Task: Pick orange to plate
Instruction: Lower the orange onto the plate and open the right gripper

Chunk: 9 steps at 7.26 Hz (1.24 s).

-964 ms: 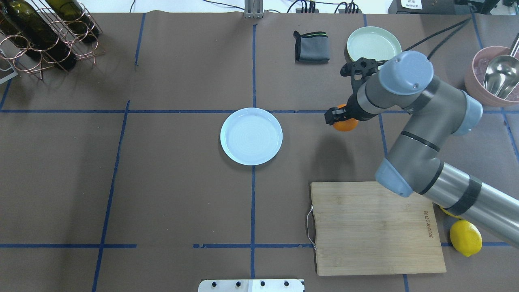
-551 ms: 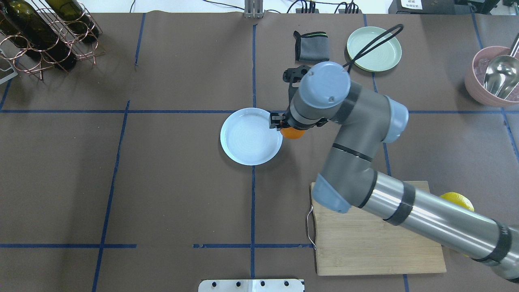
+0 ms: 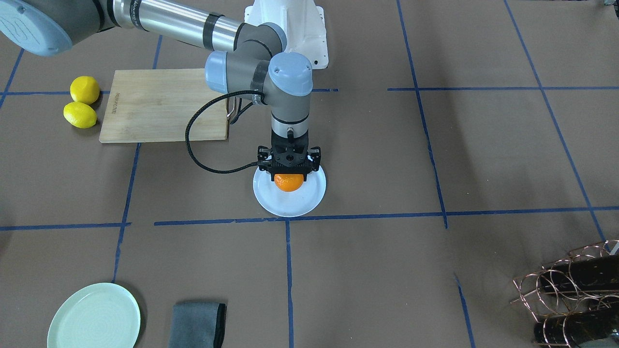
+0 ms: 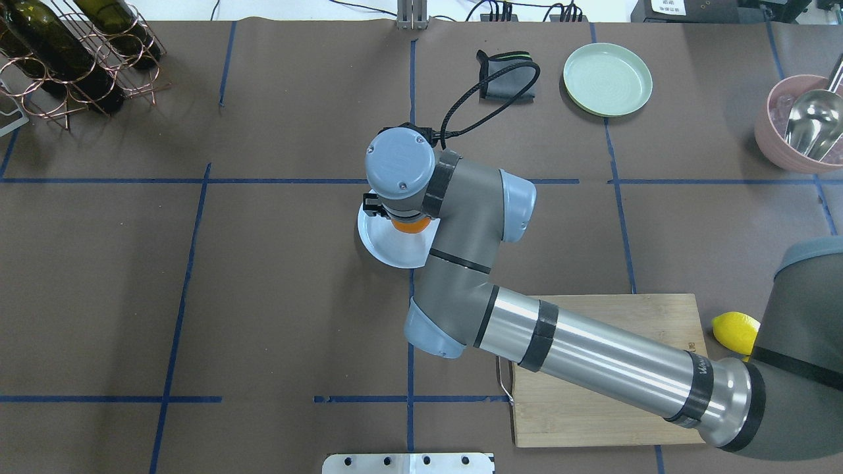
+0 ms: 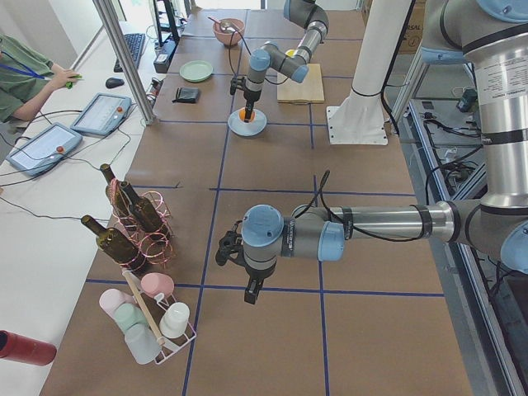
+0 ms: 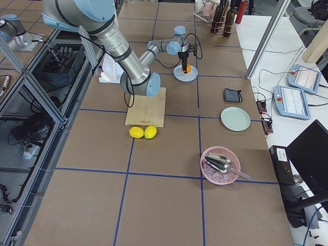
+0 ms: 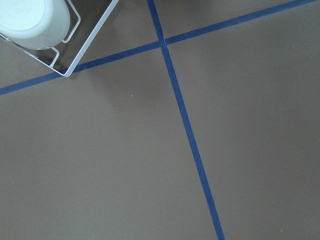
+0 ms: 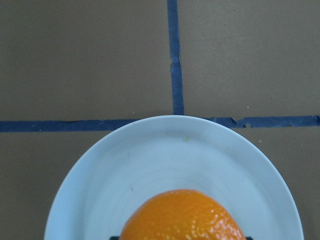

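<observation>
The right gripper [image 3: 289, 172] points straight down, its two fingers clamped on either side of the orange [image 3: 288, 183]. Directly under the fingers lies the plate [image 3: 290, 209], white with a bluish tint. The wrist view shows the fruit over the plate's middle; I cannot tell whether it touches the surface.

Little writing can be read. The cutting board [image 3: 164, 104] has a small mark along one short edge, and the right arm's silver tube has lettering near the top of the front view. Both are too small to read.

By count there is one orange and there are two lemons [image 3: 82, 101]. The lemons lie side by side just past the board's marked end, well apart from the fingers. There are two plates: the one beneath the fingers and a mint-green plate [image 3: 94, 316] far off near the table's edge. One folded grey cloth [image 3: 198, 325] lies just beside the green plate. One pink bowl [image 4: 777, 141] holds one metal scoop [image 4: 813, 125]. One copper wire rack [image 4: 99, 72] holds dark bottles at a far corner.

The left gripper [image 5: 251, 290] hangs over bare table, well away from the plate; whether its fingers are apart or together I cannot tell.
</observation>
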Motion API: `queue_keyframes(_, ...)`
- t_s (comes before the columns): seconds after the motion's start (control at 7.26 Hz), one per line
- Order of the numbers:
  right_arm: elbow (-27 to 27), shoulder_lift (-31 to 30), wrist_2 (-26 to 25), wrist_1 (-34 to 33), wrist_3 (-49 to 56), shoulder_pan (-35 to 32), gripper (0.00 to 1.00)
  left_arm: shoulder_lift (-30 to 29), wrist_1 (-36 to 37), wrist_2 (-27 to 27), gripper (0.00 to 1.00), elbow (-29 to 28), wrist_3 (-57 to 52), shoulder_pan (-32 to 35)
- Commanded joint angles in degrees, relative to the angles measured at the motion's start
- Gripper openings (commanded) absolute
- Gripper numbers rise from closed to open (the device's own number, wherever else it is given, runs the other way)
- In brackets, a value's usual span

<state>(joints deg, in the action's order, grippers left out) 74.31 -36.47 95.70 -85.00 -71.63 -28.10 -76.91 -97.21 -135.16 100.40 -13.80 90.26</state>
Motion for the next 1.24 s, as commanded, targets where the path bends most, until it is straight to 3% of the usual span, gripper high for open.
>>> queue_keyframes(0.0,-1.7,0.3,-0.8,0.0,-0.1,0.2,0.13,0.0,0.0,0.0,1.0,0.1,0.0,0.0)
queue_keyframes(0.14,-2.3,0.4,-0.8,0.0,0.0,0.2,0.45,0.0,0.0,0.0,1.0,0.1,0.0,0.0)
queue_keyframes(0.28,-2.2,0.5,-0.8,0.0,0.2,0.2,0.99,0.0,0.0,0.0,1.0,0.1,0.0,0.0)
queue_keyframes(0.83,-1.3,1.3,-0.2,0.1,1.1,-1.3,1.0,-0.2,-0.1,0.0,1.0,0.2,0.2,0.0)
queue_keyframes(1.1,1.4,0.5,7.2,-0.5,8.1,-7.7,1.0,0.0,-0.2,0.3,1.0,0.6,0.1,0.1)
